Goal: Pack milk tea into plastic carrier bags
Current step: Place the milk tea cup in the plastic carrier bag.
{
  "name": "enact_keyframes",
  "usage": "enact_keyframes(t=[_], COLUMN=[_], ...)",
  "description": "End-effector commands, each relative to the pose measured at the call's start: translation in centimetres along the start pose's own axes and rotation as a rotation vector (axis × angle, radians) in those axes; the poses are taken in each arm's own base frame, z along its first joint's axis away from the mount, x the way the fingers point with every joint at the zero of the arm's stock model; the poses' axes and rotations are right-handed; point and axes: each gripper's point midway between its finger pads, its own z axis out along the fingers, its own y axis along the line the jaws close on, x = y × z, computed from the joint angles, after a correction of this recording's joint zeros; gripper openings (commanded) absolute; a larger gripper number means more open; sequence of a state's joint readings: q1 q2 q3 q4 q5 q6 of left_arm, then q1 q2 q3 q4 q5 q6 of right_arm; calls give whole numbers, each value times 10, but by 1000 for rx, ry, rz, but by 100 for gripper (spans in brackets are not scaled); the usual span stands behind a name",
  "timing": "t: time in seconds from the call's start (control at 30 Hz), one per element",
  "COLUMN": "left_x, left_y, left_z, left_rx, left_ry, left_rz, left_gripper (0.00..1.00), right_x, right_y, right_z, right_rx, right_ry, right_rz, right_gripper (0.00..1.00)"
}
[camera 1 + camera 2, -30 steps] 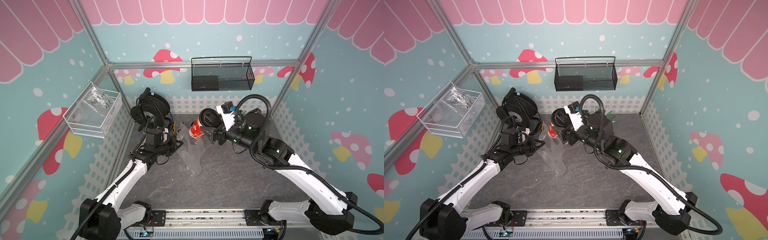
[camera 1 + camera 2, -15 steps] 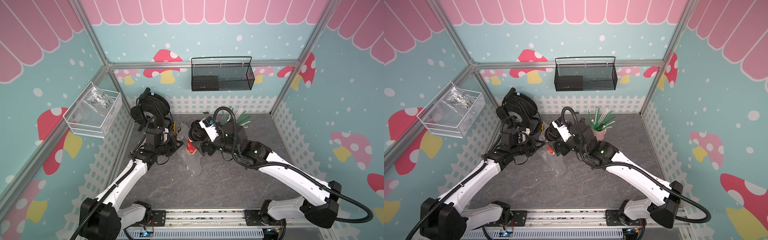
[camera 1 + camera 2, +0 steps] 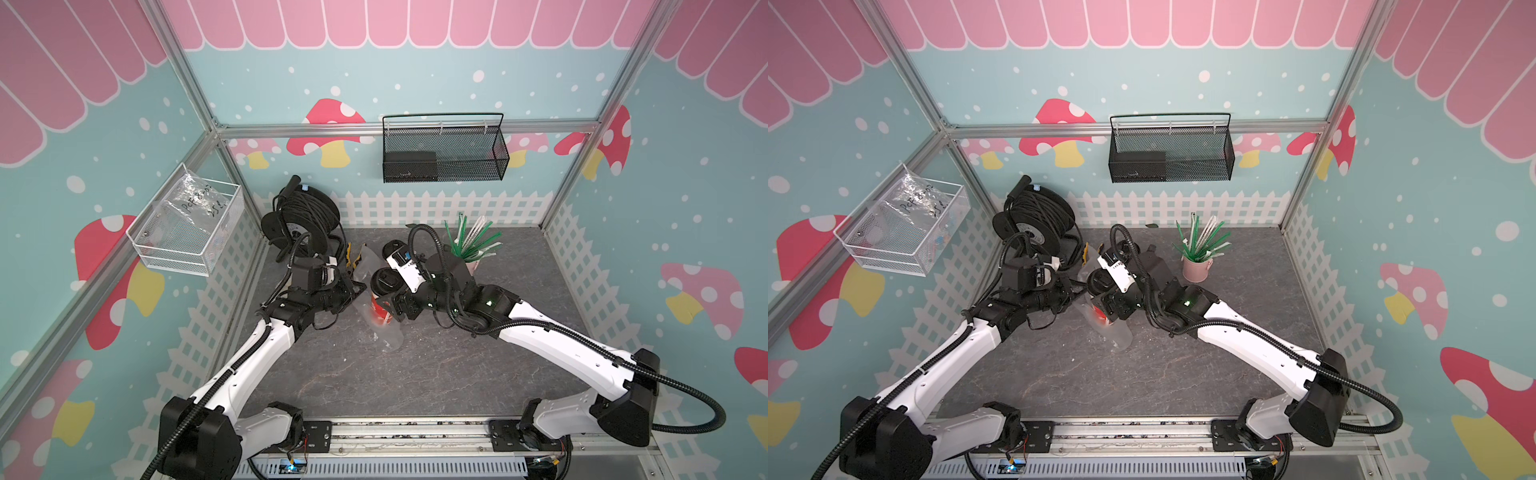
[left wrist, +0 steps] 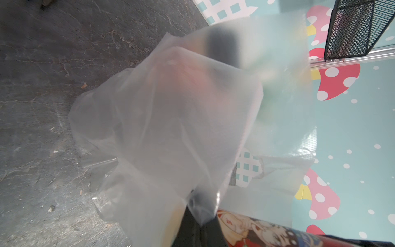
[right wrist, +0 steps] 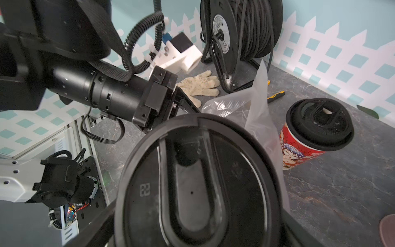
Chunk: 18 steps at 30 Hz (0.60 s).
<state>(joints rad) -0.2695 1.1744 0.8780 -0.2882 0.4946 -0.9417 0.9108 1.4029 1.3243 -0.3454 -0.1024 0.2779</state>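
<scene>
Left gripper [image 3: 360, 290] is clenched on the rim of the bag [image 3: 390, 336] and holds its mouth up. Right gripper [image 3: 388, 304] grasps the cup [image 3: 384, 283] just below the lid, jaws wide around it. The cup's red body shows through the film, low in the bag, at 11 o'clock from the centre of the table [image 3: 415, 374]. The second cup [image 5: 316, 132] stands at 12 o'clock of it, outside the bag.
</scene>
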Motion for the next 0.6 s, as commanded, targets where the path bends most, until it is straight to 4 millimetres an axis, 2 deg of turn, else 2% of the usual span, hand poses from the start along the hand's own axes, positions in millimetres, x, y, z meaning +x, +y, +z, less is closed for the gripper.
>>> enact_keyframes(t=[0.0,0.27,0.57], left_x=[-2,-1,-1], left_y=[-3,-3,-2], left_z=[-5,-5,-5], left_rx=[6,7,5], left_ry=[-12,-11,-10], left_rz=[18,20,18], left_gripper=[0,0,0], right_x=[11,32,41], right_y=[-6,-14,-14], right_z=[9,28,40], right_rx=[33,60,51], right_ry=[44,117,133], right_rz=[24,43,41], right_gripper=[73,76,80])
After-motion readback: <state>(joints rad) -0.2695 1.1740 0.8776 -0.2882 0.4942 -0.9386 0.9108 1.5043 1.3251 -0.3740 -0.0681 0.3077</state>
